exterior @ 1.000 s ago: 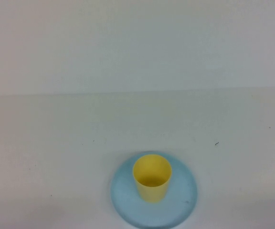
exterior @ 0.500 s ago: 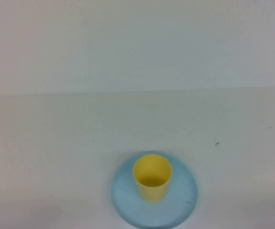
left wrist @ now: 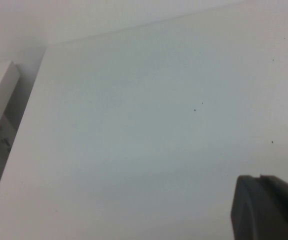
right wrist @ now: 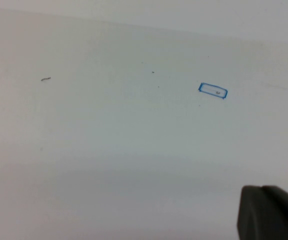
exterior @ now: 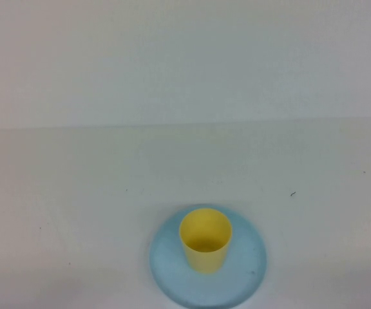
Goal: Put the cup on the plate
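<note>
**Cup stands on plate, both grippers closed and away from it**

The yellow cup (exterior: 205, 239) stands upright on the light blue plate (exterior: 247, 273), mouth up, its base resting inside the rim and a little toward the far side of the plate's middle. The plate lies on the white table (exterior: 76, 193) near the edge closest to the robot, slightly right of the high view's centre, with its near rim cut off by the frame.

Neither arm appears in the high view, so nothing reaches over or beside the cup there. The left gripper (left wrist: 260, 176) shows only in its own wrist view as a dark tip in one corner, the two fingers (left wrist: 246, 205) pressed together with just a thin seam between them, holding nothing. Under it is bare table surface with a few dark specks and the table's edge; neither cup nor plate is visible there.

The right gripper (right wrist: 262, 187) likewise shows as a dark closed tip in a corner of its wrist view, empty. Under it lies plain table with a small blue-outlined rectangular mark (right wrist: 213, 91) and a tiny dark fleck (right wrist: 45, 79). Cup and plate are out of that view too, so both sets of fingers are apart from the cup.
</note>
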